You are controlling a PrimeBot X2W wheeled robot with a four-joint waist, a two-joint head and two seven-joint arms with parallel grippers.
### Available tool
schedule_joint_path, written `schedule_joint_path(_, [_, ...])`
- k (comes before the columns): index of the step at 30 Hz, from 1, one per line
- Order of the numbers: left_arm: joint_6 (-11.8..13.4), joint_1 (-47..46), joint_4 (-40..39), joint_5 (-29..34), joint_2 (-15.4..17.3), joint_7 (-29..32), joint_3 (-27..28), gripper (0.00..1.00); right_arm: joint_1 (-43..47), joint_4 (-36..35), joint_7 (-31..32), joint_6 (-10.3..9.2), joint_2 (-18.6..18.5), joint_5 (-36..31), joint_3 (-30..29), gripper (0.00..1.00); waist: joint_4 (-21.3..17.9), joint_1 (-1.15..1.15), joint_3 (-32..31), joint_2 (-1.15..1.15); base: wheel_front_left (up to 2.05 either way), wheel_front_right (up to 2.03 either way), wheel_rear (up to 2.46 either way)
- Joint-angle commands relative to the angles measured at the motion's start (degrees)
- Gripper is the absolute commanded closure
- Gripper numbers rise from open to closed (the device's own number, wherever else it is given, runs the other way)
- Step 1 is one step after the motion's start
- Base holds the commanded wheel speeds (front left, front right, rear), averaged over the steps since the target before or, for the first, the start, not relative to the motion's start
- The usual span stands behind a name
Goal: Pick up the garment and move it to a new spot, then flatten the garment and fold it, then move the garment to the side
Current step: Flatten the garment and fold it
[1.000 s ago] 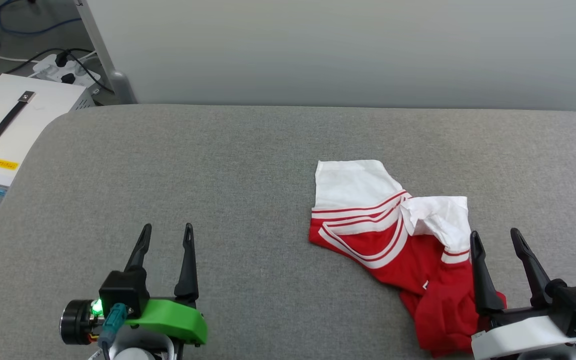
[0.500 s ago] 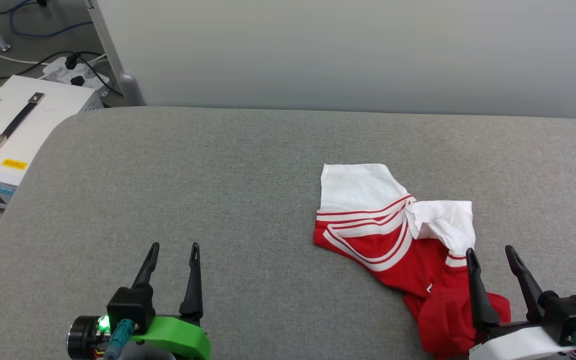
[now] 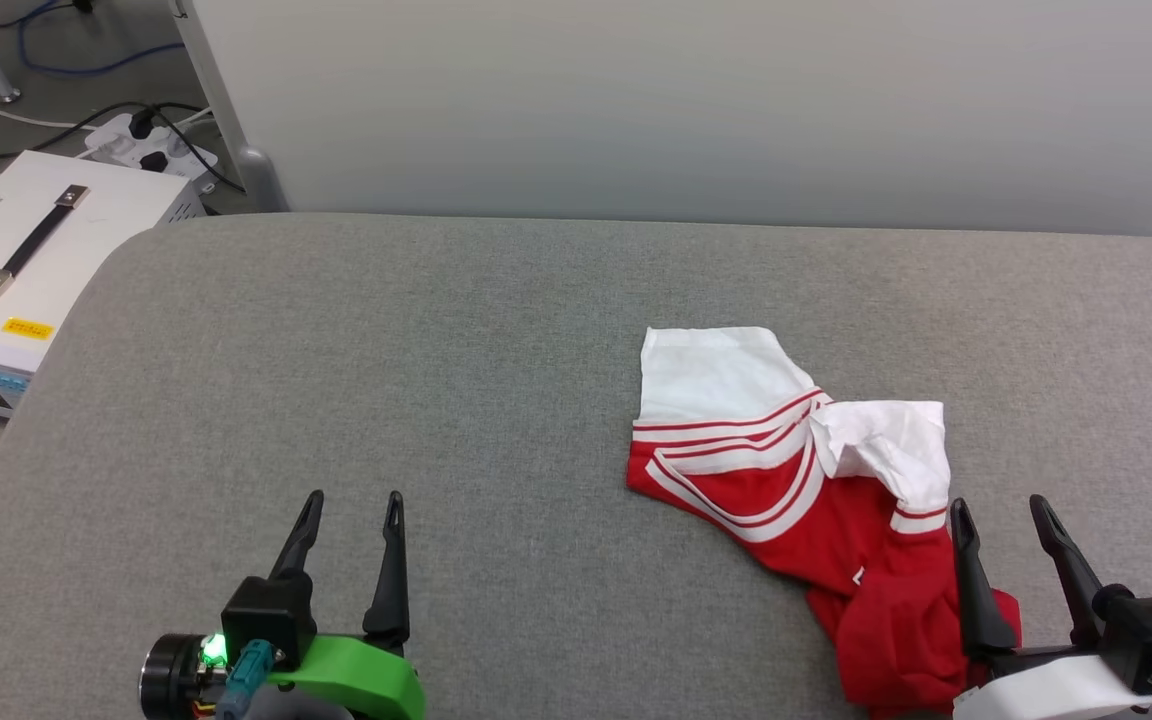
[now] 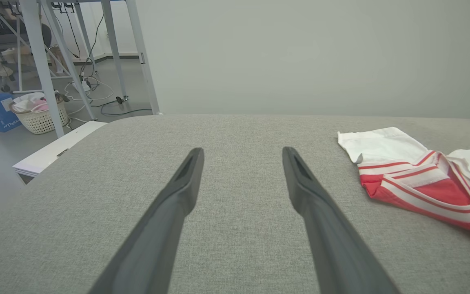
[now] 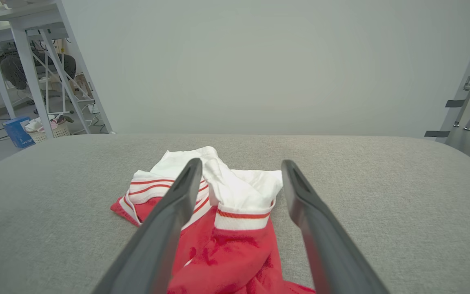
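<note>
Two parted right fingers (image 3: pixel 971 580) frame the crumpled garment's (image 3: pixel 736 490) near red end.

I'm seeing open room across the padded top's (image 3: pixel 336 350) left half. The garment (image 3: pixel 786 480) is blocking its near right corner; a wall (image 3: pixel 636 100) is closing its far edge.

A crumpled red jersey (image 3: pixel 786 490) with white sleeves and red-and-white striped trim lies on the right half of a grey fabric-covered table (image 3: pixel 436 330). At the lower left, the left gripper (image 3: pixel 354 497) sits over bare fabric, its fingers spread and holding nothing. At the lower right, the right gripper (image 3: pixel 998 503) is likewise spread, one finger overlapping the jersey's red edge. A white case with a black handle (image 3: pixel 31 250) stands beyond the table's left corner.
</note>
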Motion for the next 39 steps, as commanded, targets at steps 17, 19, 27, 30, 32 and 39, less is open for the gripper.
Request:
schedule_joint_path(17, [-1.01,-1.61,0.28,1.2,-1.13,-0.34,0.57,0.0,-19.33,0.07,-0.04,-0.04,-16.6,-0.6,6.99,0.0,-0.82,0.0,3.79,0.0,0.0,0.0,0.0])
schedule_joint_path(19, [-0.97,-1.86,0.3,1.21,-1.17,-0.34,0.61,0.0,-22.22,2.67,2.84,-0.04,-20.47,2.49,11.19,0.0,-0.93,0.0,4.2,0.0,0.0,0.0,0.0])
schedule_joint_path(27, [-0.86,-3.35,0.36,1.01,-1.27,-0.34,0.28,0.0,-30.61,1.64,29.12,-0.04,-34.63,20.49,31.59,0.0,-0.9,0.0,6.33,0.0,0.0,0.0,0.0])
schedule_joint_path(30, [-0.81,-4.18,0.37,0.77,-1.29,-0.34,-0.09,0.0,-33.29,0.5,38.29,-0.04,-38.19,25.27,37.15,0.0,-0.57,0.0,7.58,0.0,0.0,0.0,0.0])
schedule_joint_path(32, [-0.62,-4.67,0.3,0.35,-1.29,-0.34,-0.46,0.0,-34.99,0.5,43.28,-0.04,-39.54,27.74,39.94,0.0,-0.35,0.0,8.53,0.0,0.0,0.0,0.0])
schedule_joint_path(39, [0.17,-6.98,0.41,-0.85,-1.3,-0.34,-2.23,0.0,-40.7,6.07,50.49,-0.04,-41.29,30.21,45.51,0.0,1.24,0.0,12.47,0.0,0.0,0.0,0.0])
